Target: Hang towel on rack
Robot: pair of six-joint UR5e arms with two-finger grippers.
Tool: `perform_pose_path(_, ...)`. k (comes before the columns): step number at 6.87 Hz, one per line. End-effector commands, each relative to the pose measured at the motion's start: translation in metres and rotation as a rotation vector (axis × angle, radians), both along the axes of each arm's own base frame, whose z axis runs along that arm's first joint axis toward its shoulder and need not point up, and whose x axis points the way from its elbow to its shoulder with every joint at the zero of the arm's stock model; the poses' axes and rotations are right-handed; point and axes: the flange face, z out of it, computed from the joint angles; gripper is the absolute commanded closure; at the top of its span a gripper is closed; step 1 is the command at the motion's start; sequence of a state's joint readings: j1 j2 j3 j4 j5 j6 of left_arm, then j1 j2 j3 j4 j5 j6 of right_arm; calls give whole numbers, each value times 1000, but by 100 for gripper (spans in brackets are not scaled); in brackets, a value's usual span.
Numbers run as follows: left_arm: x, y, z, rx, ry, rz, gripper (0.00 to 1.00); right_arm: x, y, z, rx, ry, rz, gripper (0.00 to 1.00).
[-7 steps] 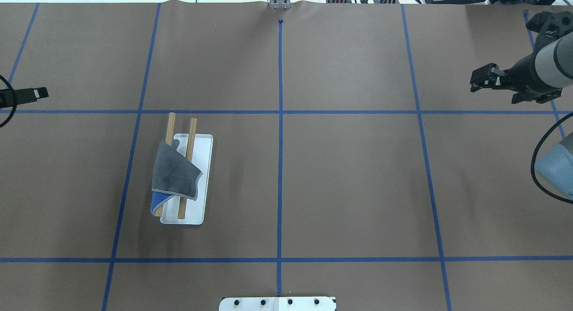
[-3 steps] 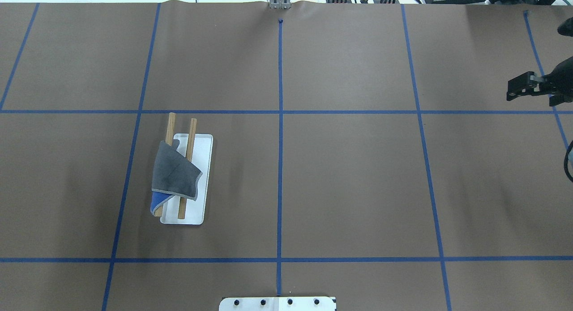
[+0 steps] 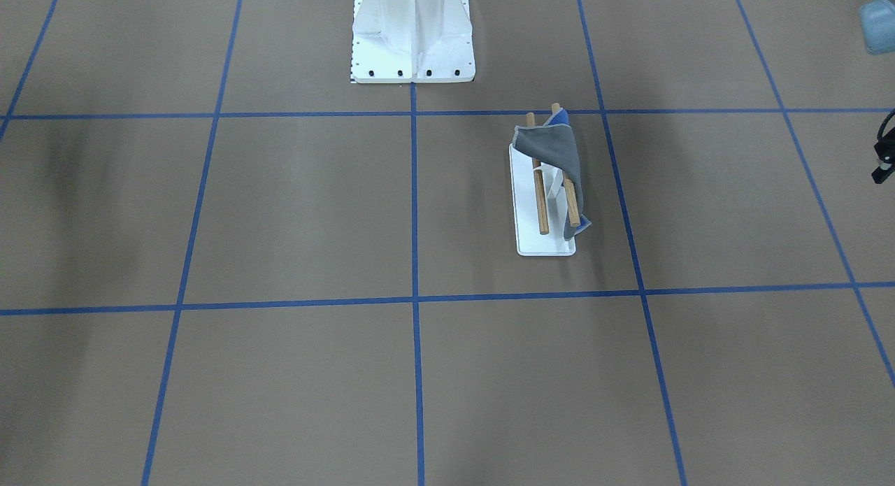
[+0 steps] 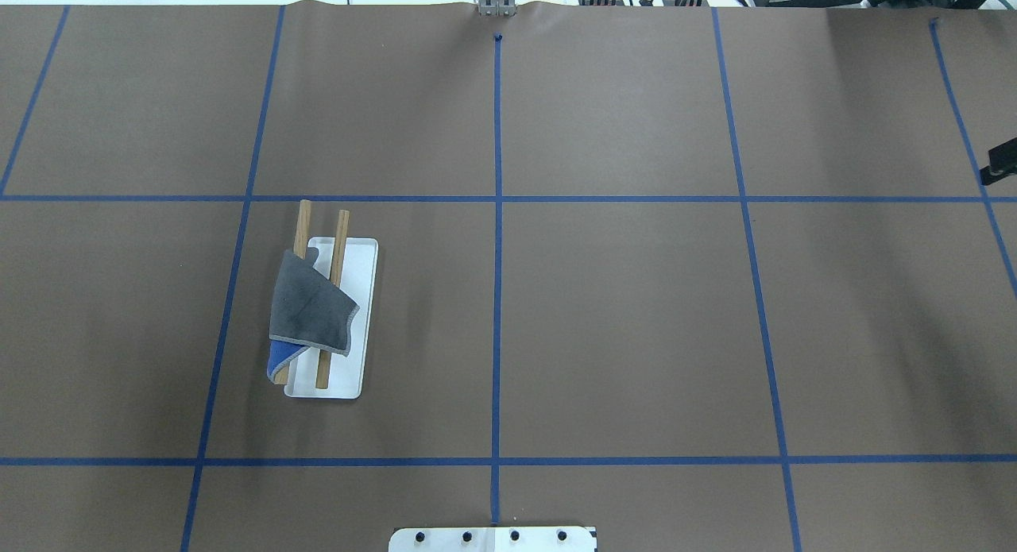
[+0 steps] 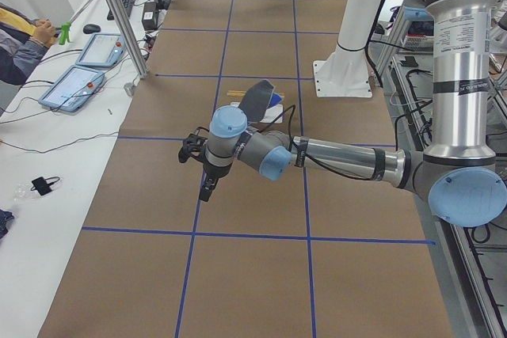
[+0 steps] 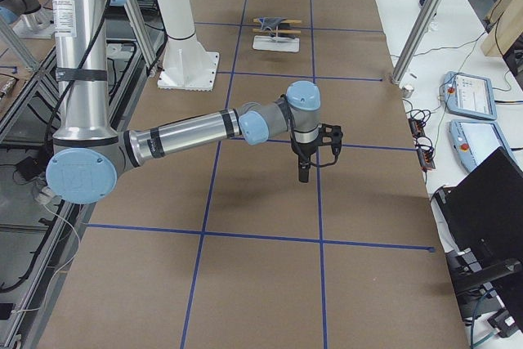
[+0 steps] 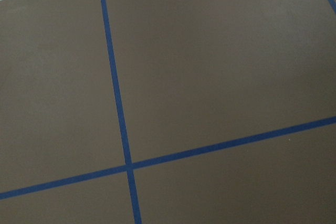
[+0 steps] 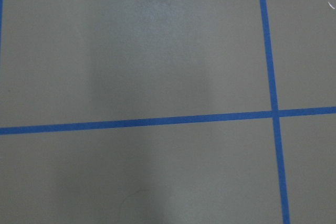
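Right gripper [image 6: 315, 153] had retreated sideways, left gripper [image 5: 198, 168] too; whether the right was spread or pressed, I couldn't tell; towel [image 4: 306, 306] lay draped over rack [image 4: 364, 314]; task looked done.

The near arm [image 6: 196, 130] stretches over the table [image 6: 261, 275], right gripper [image 6: 303, 173] pointing down above it. Far off, the towel [image 6: 274, 22] seemingly drapes over the rack [image 6: 282, 34].

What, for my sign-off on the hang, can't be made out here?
Right gripper: cut off by overhead view's right edge; open or shut unclear.
Left gripper: outside overhead view; exterior left shows it open.
Rack upright: mostly hidden under towel, overhead view.
Towel's hanging side: too small, exterior right.
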State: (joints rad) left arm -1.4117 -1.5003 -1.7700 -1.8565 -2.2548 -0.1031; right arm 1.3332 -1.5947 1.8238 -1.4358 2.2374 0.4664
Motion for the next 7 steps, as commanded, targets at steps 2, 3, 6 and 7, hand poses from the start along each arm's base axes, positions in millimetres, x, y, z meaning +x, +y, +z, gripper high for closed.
perform_pose_path(2,-27,2,43,-64,-57,155,2,56,32,53,38,-19,-89,0)
perform_pose_path(3,-43,7,61,-128,-47,122,2,66,37,59,40,-16,-90,0)
perform_pose_path(6,-65,-7,54,-194,-40,78,2,64,50,65,38,-53,-130,0)
perform_pose_path(7,-65,-5,57,-194,-40,79,2,62,36,53,11,-58,-129,0)
